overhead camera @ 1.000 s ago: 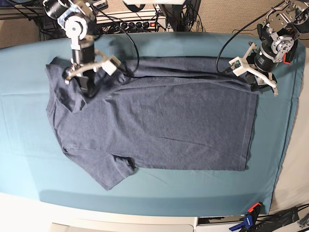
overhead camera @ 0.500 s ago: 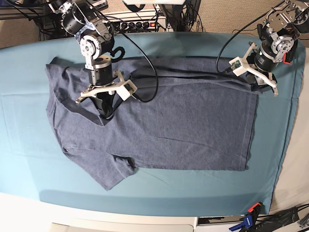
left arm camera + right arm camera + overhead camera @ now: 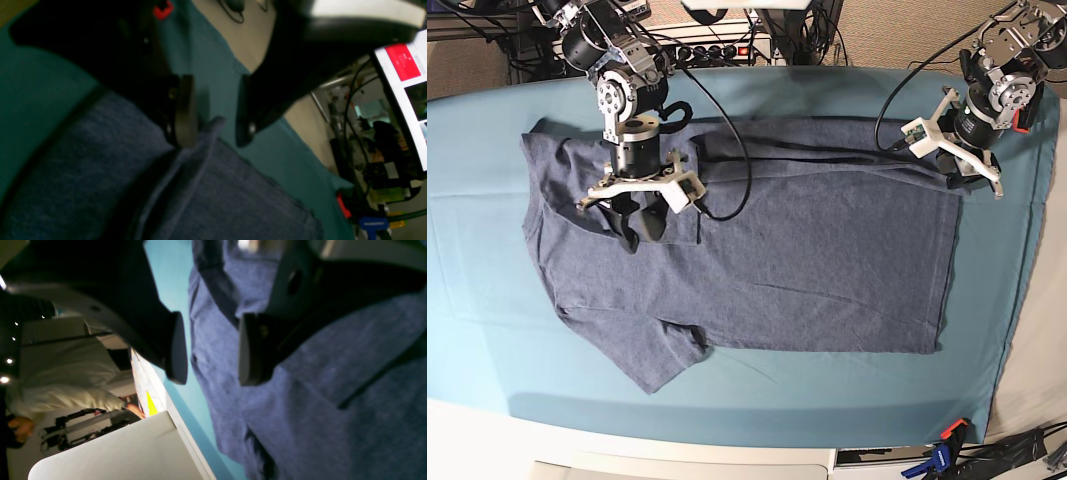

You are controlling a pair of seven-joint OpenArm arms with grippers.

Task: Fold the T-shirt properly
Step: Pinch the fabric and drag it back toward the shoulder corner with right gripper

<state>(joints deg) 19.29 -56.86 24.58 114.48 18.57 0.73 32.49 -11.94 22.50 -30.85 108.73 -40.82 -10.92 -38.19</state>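
Observation:
The slate-blue T-shirt (image 3: pixel 807 260) lies partly folded on the teal table cloth (image 3: pixel 487 330), collar end to the left and hem to the right. My right gripper (image 3: pixel 637 228) hovers over the shirt's upper left part. In the right wrist view this gripper (image 3: pixel 211 353) is open, with only the T-shirt (image 3: pixel 333 390) lying below the gap. My left gripper (image 3: pixel 957 168) sits at the shirt's upper right hem corner. In the left wrist view it (image 3: pixel 215 113) is open, and a raised corner of the T-shirt (image 3: pixel 217 200) pokes up between the fingers.
Black cables (image 3: pixel 727 110) trail from the arms across the shirt's top edge. A power strip (image 3: pixel 717 45) sits behind the table. A blue clamp (image 3: pixel 942 455) grips the table's front right corner. The table's right edge runs close to the left arm.
My right arm carried a fold of cloth from the shirt's upper left toward the body, then opened its jaws and let it go. The left arm has stayed still.

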